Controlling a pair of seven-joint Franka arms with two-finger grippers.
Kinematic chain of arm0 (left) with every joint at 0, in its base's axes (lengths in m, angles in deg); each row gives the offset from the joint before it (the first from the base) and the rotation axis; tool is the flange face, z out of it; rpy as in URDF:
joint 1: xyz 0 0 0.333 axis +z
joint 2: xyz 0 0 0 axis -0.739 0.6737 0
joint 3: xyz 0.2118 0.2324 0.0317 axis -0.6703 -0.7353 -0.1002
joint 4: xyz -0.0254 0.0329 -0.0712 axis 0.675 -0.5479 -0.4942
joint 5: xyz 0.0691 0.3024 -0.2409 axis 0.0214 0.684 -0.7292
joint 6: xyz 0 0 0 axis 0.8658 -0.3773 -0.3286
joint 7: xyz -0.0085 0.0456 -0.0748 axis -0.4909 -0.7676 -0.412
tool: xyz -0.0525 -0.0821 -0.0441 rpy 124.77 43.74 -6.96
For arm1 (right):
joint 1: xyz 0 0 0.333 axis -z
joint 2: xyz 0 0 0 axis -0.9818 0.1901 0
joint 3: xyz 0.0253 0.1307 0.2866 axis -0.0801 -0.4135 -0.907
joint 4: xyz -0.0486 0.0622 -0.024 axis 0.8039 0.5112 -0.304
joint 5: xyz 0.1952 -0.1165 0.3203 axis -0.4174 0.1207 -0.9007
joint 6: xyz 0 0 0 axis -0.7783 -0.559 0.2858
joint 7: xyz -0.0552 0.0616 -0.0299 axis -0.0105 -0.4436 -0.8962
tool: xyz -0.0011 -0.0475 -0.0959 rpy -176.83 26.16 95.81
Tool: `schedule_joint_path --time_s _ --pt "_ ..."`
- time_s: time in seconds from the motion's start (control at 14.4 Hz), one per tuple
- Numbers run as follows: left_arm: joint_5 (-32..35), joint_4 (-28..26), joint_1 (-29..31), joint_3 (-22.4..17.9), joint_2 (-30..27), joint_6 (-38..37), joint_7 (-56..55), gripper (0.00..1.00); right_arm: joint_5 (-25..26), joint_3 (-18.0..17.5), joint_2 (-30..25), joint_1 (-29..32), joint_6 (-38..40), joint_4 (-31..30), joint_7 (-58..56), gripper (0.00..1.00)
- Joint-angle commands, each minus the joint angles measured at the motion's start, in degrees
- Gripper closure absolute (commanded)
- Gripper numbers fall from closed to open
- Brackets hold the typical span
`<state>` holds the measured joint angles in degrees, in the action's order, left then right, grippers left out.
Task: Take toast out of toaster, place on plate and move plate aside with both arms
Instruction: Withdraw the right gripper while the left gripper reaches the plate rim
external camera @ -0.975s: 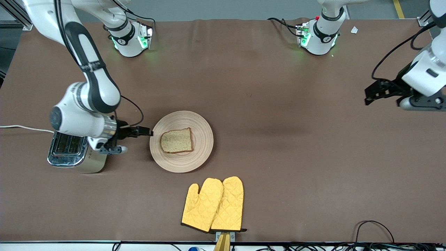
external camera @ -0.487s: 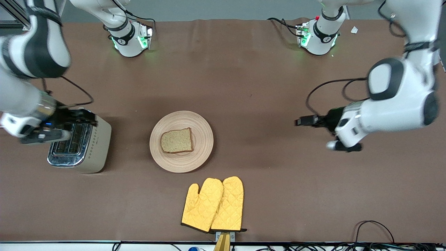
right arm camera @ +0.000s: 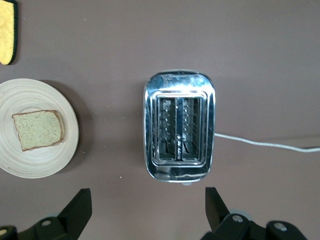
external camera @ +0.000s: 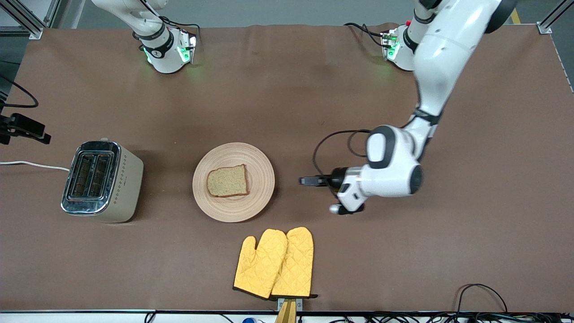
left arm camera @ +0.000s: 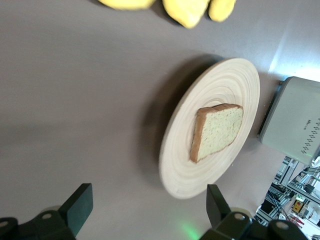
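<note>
**A:** So where's the toast [external camera: 227, 181] sitting? On the plate [external camera: 260, 161], flat, a bit off-centre toward the right arm's end of the table [external camera: 287, 89]. The plate is around the middle of the table, and nothing is touching it.

**B:** Yep. The left gripper [external camera: 306, 181] hangs well above the table, a little way short of the plate's rim on the left arm's side, apart from it, fingers [left arm camera: 80, 206] spread wide with nothing between them. Its wrist view looks straight over the plate and slice.

**A:** And the right gripper [right arm camera: 145, 207]? It's up over the toaster [external camera: 102, 181], near the table's edge at the right arm's end. Jaws wide apart too, holding nothing. Both toaster slots look empty from above.

**B:** The pair of yellow oven mitts [external camera: 274, 264] lies by the table's edge nearest the front camera, closer to it than the plate. A white cord [external camera: 31, 165] runs from the toaster off the table's end.
</note>
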<state>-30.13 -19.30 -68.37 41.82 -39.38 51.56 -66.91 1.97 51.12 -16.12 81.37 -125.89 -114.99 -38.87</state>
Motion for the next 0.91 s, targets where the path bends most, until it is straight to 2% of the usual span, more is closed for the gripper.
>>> schedule_joint_path --time_s 0.0,0.07,0.14,0.35,0.42,0.49,0.56,0.7,0.77,0.84 --pt "-5.13 8.2 -4.84 -0.17 8.28 4.56 3.45 0.0 0.69 -0.61 -7.44 1.02 -3.12 -9.94 1.77 0.0" --pt "-6.98 9.44 -6.07 -0.17 10.14 6.32 4.42 0.0 0.69 -0.53 -10.69 1.28 -7.76 -15.74 1.77 0.0" --pt "-8.83 10.06 -7.39 -0.17 11.63 8.51 5.47 0.0 0.52 -0.44 -11.85 1.89 -8.94 -17.8 1.86 0.0" --pt "-12.27 10.85 -10.3 -0.17 13.49 12.91 6.62 0.01 0.51 -0.61 -12.04 1.63 -8.87 -18.17 2.73 0.0" --pt "-12.53 10.85 -10.83 -0.17 13.67 14.06 6.62 0.08 0.51 -0.87 -12.3 1.46 -8.6 -18.34 4.91 0.0" --pt "-12.54 10.85 -11.18 -0.09 13.67 14.68 7.14 0.3 0.6 -1.05 -12.65 0.85 -8.25 -18.52 5.89 0.0" --pt "-12.54 10.85 -11.27 0.0 13.67 14.94 7.67 0.58 0.6 -1.05 -12.65 0.23 -8.25 -18.43 5.81 0.0" --pt "-12.54 10.85 -11.19 0.0 13.67 14.95 7.85 0.9 0.78 -1.83 -13.09 -0.3 -7.99 -18.52 6.16 0.0" --pt "-12.54 10.77 -11.19 0.0 13.67 14.95 9.33 0.97 1.39 -2.8 -13.27 -0.82 -7.64 -18.52 6.43 0.0" --pt "-12.54 10.77 -11.1 0.0 13.84 14.95 12.22 0.98 1.57 -3.24 -13.27 -0.91 -7.81 -18.43 6.43 0.0"
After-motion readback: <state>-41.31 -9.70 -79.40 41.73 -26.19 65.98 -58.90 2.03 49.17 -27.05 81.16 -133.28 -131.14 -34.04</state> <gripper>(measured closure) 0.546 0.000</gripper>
